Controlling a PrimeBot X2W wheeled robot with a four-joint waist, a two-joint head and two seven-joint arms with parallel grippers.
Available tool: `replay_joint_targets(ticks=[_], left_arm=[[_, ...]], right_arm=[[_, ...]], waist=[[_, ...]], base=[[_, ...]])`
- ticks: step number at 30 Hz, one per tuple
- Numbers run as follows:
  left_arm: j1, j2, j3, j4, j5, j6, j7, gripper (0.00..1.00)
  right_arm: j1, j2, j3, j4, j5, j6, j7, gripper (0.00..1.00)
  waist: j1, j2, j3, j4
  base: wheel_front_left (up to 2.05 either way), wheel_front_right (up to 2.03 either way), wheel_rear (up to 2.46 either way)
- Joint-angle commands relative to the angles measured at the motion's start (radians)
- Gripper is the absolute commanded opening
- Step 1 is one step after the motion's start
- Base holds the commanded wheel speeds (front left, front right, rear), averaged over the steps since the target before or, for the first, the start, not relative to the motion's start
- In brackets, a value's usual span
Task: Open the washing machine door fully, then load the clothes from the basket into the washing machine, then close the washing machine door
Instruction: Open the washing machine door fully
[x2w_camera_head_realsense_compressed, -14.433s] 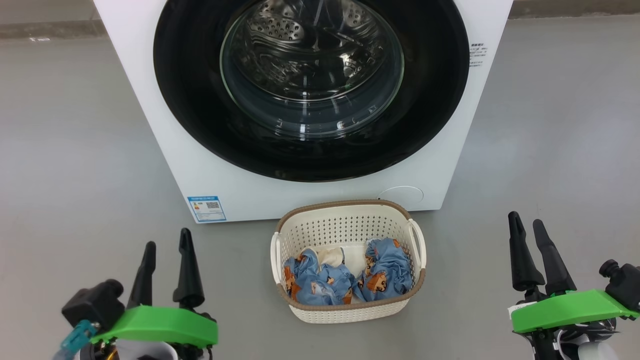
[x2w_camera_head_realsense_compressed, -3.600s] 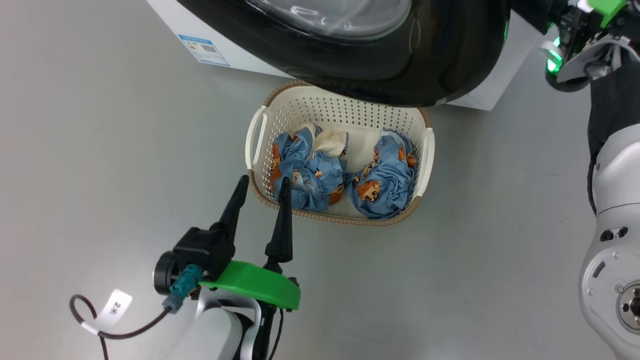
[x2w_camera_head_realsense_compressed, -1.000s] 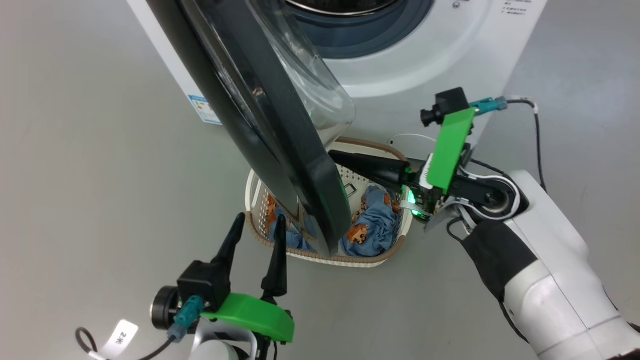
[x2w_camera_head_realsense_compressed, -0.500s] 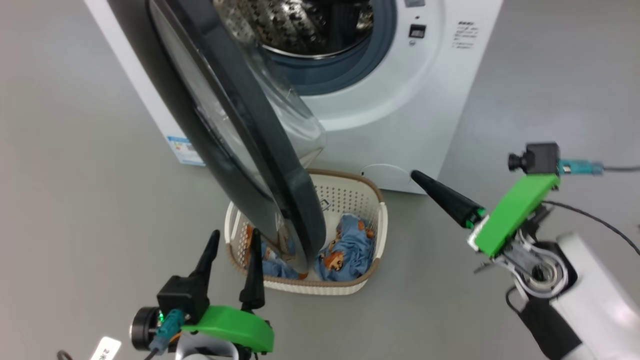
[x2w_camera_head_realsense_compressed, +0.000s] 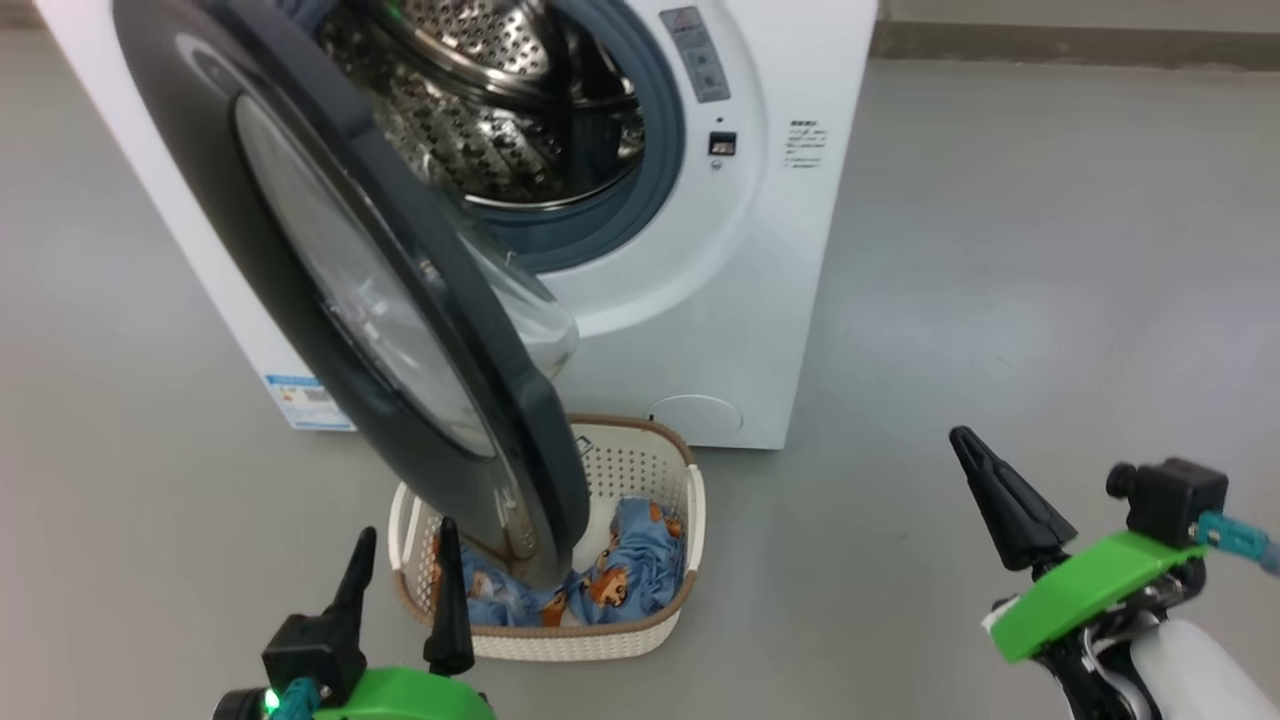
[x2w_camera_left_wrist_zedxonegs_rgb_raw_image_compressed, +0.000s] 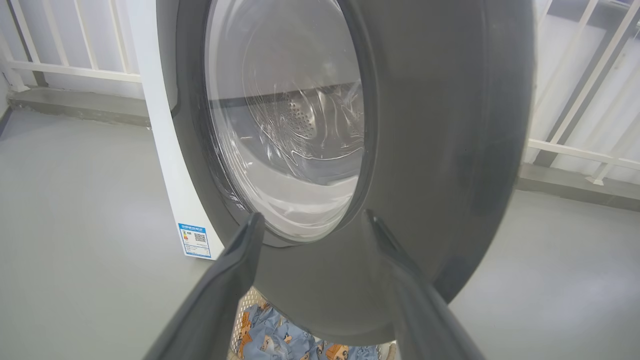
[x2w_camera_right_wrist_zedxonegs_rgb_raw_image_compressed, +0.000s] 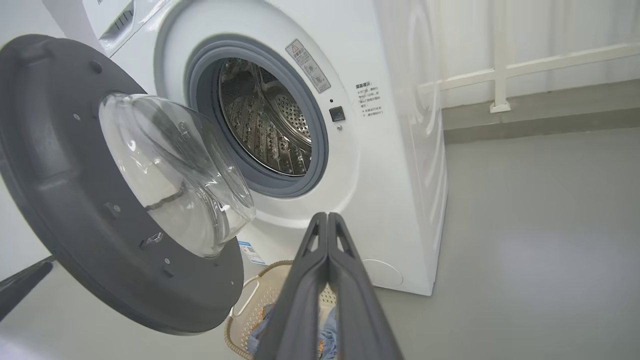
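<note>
The washing machine (x2w_camera_head_realsense_compressed: 760, 250) stands at the back, its steel drum (x2w_camera_head_realsense_compressed: 480, 110) uncovered. The washing machine door (x2w_camera_head_realsense_compressed: 350, 270) is swung out to the left, and its lower edge hangs over the basket (x2w_camera_head_realsense_compressed: 692, 480) on the floor. The clothes (x2w_camera_head_realsense_compressed: 625, 570), blue with bears, lie in the basket, partly hidden by the door. My left gripper (x2w_camera_head_realsense_compressed: 405, 535) is open just left of the basket, facing the door's outer face (x2w_camera_left_wrist_zedxonegs_rgb_raw_image_compressed: 440, 150). My right gripper (x2w_camera_head_realsense_compressed: 962, 438) is shut and holds nothing, well right of the basket. In the right wrist view its fingertips (x2w_camera_right_wrist_zedxonegs_rgb_raw_image_compressed: 327, 216) point at the machine's front (x2w_camera_right_wrist_zedxonegs_rgb_raw_image_compressed: 400, 150).
A blue label (x2w_camera_head_realsense_compressed: 300, 400) marks the machine's lower left corner. Grey floor spreads wide to the right of the machine. A white railing (x2w_camera_right_wrist_zedxonegs_rgb_raw_image_compressed: 500, 75) on a low kerb runs behind, and the railing (x2w_camera_left_wrist_zedxonegs_rgb_raw_image_compressed: 75, 70) also stands behind the machine in the left wrist view.
The head camera has shifted. My shut right gripper has drawn back from the door's edge over the basket to the lower right. The door stands swung out wider.
</note>
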Motion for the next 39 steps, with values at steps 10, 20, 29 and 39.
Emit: replay_joint_targets(ticks=[10, 20, 29, 39], left_arm=[[0.013, 0.011, 0.061, -0.035, 0.020, -0.019, -0.006, 1.00], [0.019, 0.011, 0.067, -0.030, 0.020, -0.025, -0.006, 1.00], [0.022, 0.011, 0.060, -0.023, 0.012, -0.022, -0.006, 1.00], [0.022, 0.011, 0.052, -0.020, 0.009, -0.019, -0.006, 1.00]], right_arm=[[0.146, 0.120, -0.194, -0.115, -0.350, 0.002, -0.106, 0.00], [0.217, 0.224, -0.313, -0.162, -0.460, 0.002, -0.110, 1.00], [0.225, 0.263, -0.340, -0.169, -0.514, 0.002, -0.110, 1.00], [0.217, 0.273, -0.353, -0.169, -0.532, 0.002, -0.110, 1.00]], waist=[[0.0000, -0.0001, -0.037, -0.065], [0.0000, -0.0001, -0.040, -0.075], [0.0000, -0.0001, -0.043, -0.076], [0.0000, -0.0001, -0.042, -0.072]], base=[[0.00, 0.00, 0.00], [0.00, 0.00, 0.00], [0.00, 0.00, 0.00], [0.00, 0.00, 0.00]])
